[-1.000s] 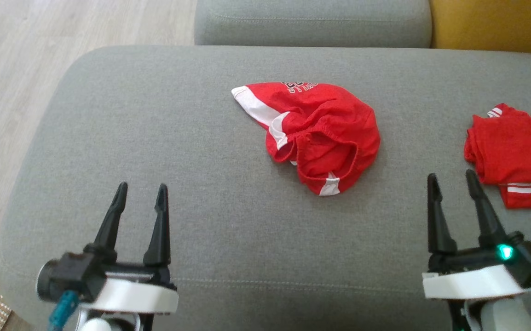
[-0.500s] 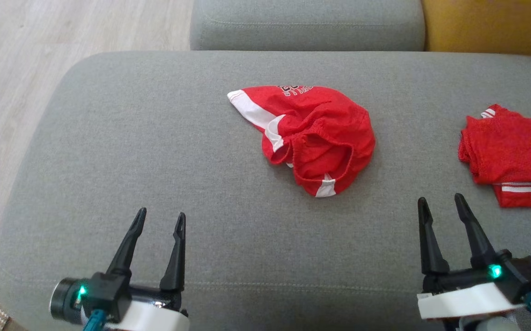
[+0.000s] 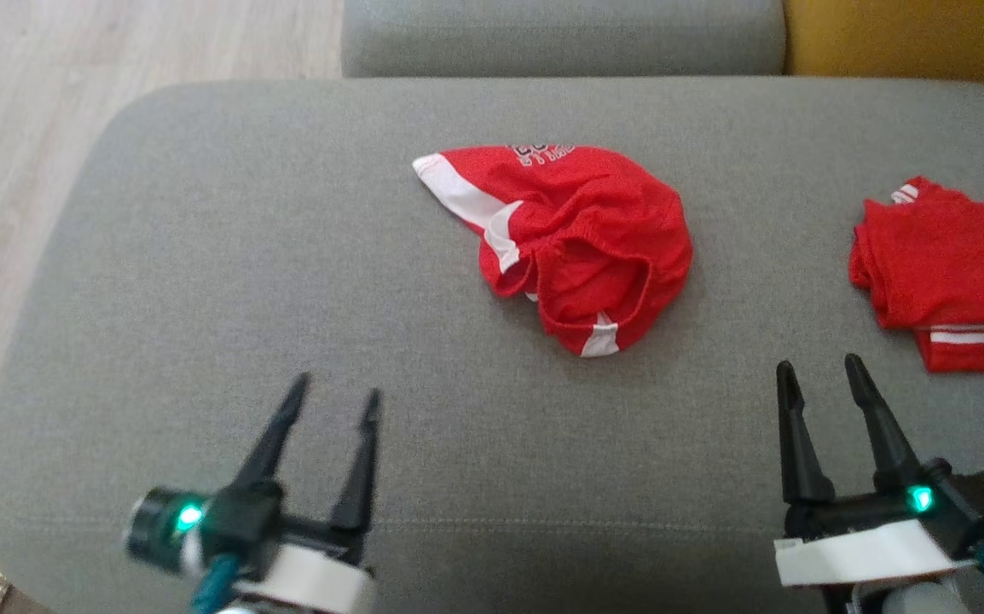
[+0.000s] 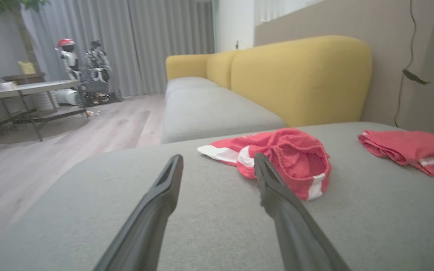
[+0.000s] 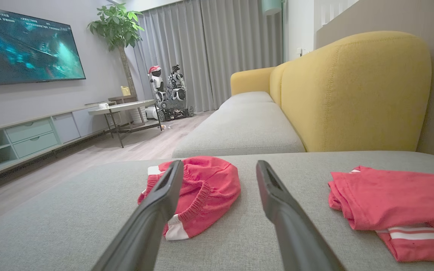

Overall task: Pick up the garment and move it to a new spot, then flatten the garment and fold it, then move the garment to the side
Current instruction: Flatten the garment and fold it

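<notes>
We have both hands empty and parted. The left hand (image 3: 338,385) and the right hand (image 3: 819,362) each hold their two fingers well apart, with nothing between them and no contact with cloth. Both sit low over the grey cushion (image 3: 228,281).

The garment (image 3: 581,243), a crumpled red piece with white bands, lies ahead of the left hand and off to its right, and ahead of the right hand and off to its left. It is well apart from both, so we judge the pick-up as not yet begun.

Hazards we expect from here:

- Wrong target. A second folded red piece (image 3: 952,281) lies ahead and just to the right of the right hand. It is nearer to that hand than the garment is, so a reach that drifts right would close on it.
- Partial grasp. The gathered opening (image 3: 594,273) faces the hands. A finger entering it would catch a single layer, and the garment would lift bunched.
- Cushion pinch. The cushion is soft, so a descent too deep would nip its cover along with the cloth.
- Uneven lift. Hands closing at unequal points would twist the garment and hinder flattening.
</notes>
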`<state>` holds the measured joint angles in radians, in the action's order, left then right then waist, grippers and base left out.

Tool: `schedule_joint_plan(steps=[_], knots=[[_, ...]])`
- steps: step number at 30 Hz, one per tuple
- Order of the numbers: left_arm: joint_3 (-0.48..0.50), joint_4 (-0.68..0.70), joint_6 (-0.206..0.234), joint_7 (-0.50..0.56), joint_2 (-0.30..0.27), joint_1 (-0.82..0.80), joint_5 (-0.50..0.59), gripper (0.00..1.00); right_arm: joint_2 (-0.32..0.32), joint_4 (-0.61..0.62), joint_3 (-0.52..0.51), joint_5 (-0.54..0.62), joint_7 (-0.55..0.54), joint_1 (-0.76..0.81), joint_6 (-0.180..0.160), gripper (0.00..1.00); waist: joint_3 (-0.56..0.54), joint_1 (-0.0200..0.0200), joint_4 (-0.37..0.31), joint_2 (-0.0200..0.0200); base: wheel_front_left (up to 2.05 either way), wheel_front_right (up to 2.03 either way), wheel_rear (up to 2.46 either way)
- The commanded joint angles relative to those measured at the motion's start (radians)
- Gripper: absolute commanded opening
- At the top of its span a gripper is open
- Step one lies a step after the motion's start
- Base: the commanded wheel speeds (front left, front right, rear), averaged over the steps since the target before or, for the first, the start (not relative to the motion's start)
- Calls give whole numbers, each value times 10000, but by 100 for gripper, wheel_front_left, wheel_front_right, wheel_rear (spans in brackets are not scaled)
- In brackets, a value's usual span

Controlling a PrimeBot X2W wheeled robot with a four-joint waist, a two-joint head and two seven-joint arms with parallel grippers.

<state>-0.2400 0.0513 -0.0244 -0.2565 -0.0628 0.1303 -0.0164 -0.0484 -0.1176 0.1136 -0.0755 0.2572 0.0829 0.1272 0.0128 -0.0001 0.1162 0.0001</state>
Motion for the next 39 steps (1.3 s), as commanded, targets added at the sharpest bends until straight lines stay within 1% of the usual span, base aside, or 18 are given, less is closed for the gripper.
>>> schedule_joint_plan(steps=[1, 4, 9, 13, 15, 20, 25, 32, 33, 34, 35, 37, 39], knots=[[27, 46, -140, -53, -1, -833, 246, 100, -18, 323, 215, 33, 46, -500, 35, 100, 272, 1, -66, -1, 0, 0, 0], [-632, -499, -426, -53, -121, -1748, 621, 100, -18, 359, 26, 150, 46, -807, 35, 100, 740, 1, -184, -1, 0, 0, 0], [-2206, -1613, -889, -53, -354, -3744, 1099, 100, -18, 520, 9, 327, 46, -1346, 35, 100, 1582, 1, -517, -1, 0, 0, 0], [-3340, -2940, -1021, -53, -526, -5346, 1297, 100, -18, 574, -17, 457, 46, -1704, 35, 100, 2129, 1, -905, -1, 0, 0, 0], [-3783, -3532, -1043, -53, -507, -6033, 1238, 100, -18, 575, -25, 486, 46, -1825, 35, 100, 2321, 1, -1105, -1, 0, 0, 0], [-4956, -5426, -1058, -53, -660, -7343, 1046, 100, -18, 599, -123, 403, 46, -2019, 35, 100, 2677, 1, -1594, -1, 0, 0, 0], [-5311, -6676, -1060, -53, -741, -8360, 1081, 100, -18, 655, -184, 295, 46, -2190, 35, 100, 2986, 1, -1969, -1, 0, 0, 0], [-5711, -7450, -1061, -53, -812, -9020, 1123, 100, -18, 652, -168, 183, 46, -2348, 35, 100, 3242, 1, -2218, -1, 0, 0, 0], [-5968, -7739, -1061, -53, -828, -9138, 1033, 94, -18, 651, -140, 134, 46, -2401, 35, 100, 3300, 1, -2289, -1, 0, 0, 0], [-6132, -7866, -1061, -53, -838, -9208, 967, 29, -18, 649, -134, 103, 46, -2428, 35, 100, 3314, 1, -2317, -1, 0, 0, 0], [-6253, -7955, -1061, -53, -839, -9261, 836, 0, -18, 643, -127, 76, 46, -2450, 35, 100, 3319, 1, -2341, -1, 0, 0, 0], [-6509, -7949, -1061, -53, -859, -9383, 562, 0, -18, 657, -138, 6, 46, -2482, 35, 100, 3292, 1, -2376, -1, 0, 0, 0], [-6696, -7590, -1061, -53, -832, -9404, 53, 0, -18, 629, -145, -29, 46, -2475, 35, 100, 3193, 1, -2395, -1, 0, 0, 0]])
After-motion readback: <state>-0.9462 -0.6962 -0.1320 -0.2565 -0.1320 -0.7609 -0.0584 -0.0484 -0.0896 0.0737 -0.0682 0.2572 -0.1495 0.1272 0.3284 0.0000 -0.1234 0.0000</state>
